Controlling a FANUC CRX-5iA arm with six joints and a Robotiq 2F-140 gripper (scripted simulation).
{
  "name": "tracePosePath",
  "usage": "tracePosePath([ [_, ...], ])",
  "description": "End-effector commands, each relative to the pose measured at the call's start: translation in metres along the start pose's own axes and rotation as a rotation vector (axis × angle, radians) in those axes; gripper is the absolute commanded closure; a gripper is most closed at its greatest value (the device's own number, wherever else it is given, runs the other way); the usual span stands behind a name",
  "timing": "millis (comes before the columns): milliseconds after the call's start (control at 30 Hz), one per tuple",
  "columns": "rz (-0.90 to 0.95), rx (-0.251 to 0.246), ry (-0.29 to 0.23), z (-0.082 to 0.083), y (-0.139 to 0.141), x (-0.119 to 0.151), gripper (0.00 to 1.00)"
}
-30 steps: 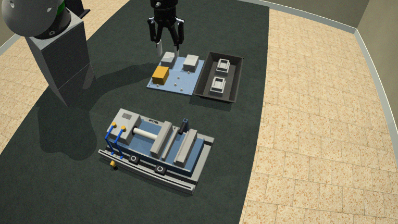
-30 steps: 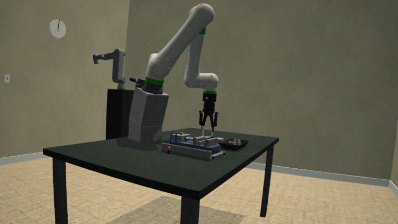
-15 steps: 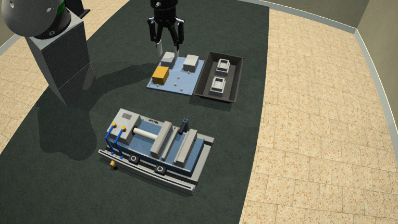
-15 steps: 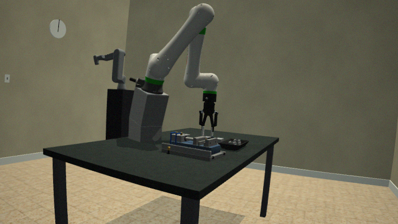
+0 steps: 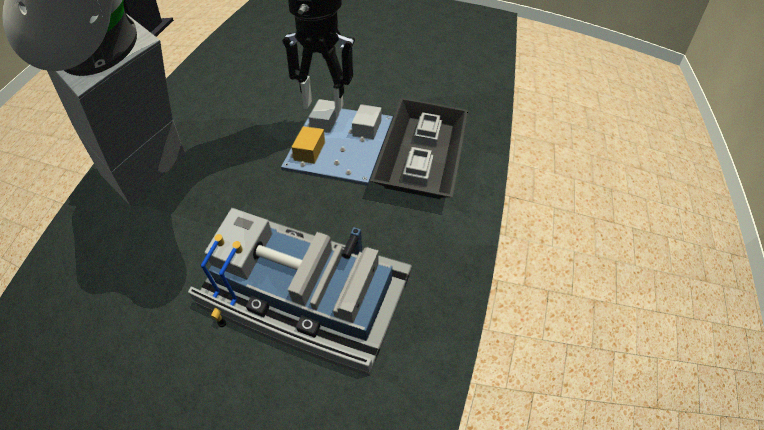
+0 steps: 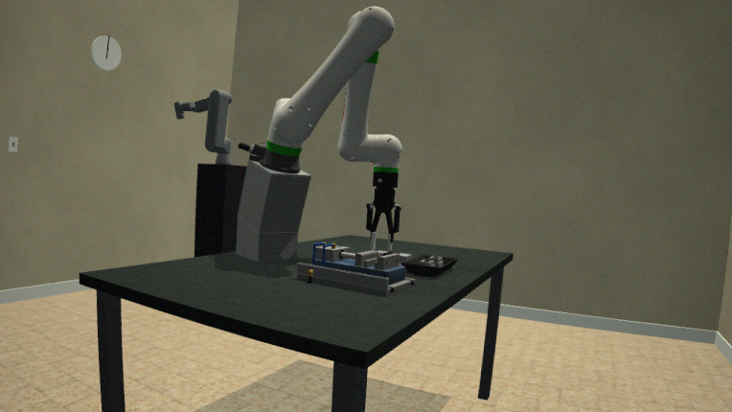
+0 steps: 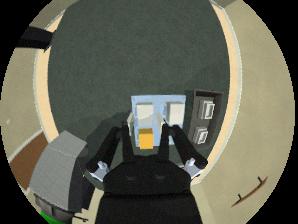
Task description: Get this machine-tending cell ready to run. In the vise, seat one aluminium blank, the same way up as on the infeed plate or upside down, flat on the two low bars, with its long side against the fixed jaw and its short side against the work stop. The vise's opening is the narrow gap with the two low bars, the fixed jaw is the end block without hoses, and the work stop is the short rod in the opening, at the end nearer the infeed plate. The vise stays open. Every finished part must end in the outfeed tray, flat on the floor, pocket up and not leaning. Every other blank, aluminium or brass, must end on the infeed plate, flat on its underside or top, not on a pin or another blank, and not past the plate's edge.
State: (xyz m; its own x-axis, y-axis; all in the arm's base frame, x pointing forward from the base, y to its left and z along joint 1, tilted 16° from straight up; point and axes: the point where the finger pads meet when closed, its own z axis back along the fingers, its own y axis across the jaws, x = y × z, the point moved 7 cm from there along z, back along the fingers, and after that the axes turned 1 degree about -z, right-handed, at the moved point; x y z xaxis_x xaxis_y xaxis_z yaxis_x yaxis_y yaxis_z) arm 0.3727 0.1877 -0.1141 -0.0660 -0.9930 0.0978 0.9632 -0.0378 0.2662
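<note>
Hand [image 5: 319, 101] part-open, holding nothing, fingers straddling Al blank [image 5: 322, 113], above infeed plate [image 5: 342, 160]

The gripper [image 7: 147, 135] hangs part-open, holding nothing, above the plate [image 7: 160, 104]. An aluminium blank [image 7: 145, 139] shows between its fingers. The tray [image 7: 204, 121] lies right.

My dark table [image 6: 286, 317] on black legs, tan speckled floor tiles [image 6: 588, 368] around me, olive walls [image 6: 563, 127], pale baseboard [image 6: 614, 321], round wall clock [image 6: 106, 53] at ten o'clock, small wall plate [image 6: 12, 144] beneath it.
</note>
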Motion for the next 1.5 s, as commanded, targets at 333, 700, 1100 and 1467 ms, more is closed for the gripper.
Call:
tracePosePath([
  [333, 0.000, 0.000, 0.000, 0.000, 0.000, 0.000, 0.60],
  [700, 0.000, 0.000, 0.000, -0.002, 0.000, 0.000, 0.60],
  [1100, 0.000, 0.000, 0.000, -0.007, 0.000, 0.000, 0.60],
  [1467, 0.000, 0.000, 0.000, -0.012, 0.000, 0.000, 0.60],
])
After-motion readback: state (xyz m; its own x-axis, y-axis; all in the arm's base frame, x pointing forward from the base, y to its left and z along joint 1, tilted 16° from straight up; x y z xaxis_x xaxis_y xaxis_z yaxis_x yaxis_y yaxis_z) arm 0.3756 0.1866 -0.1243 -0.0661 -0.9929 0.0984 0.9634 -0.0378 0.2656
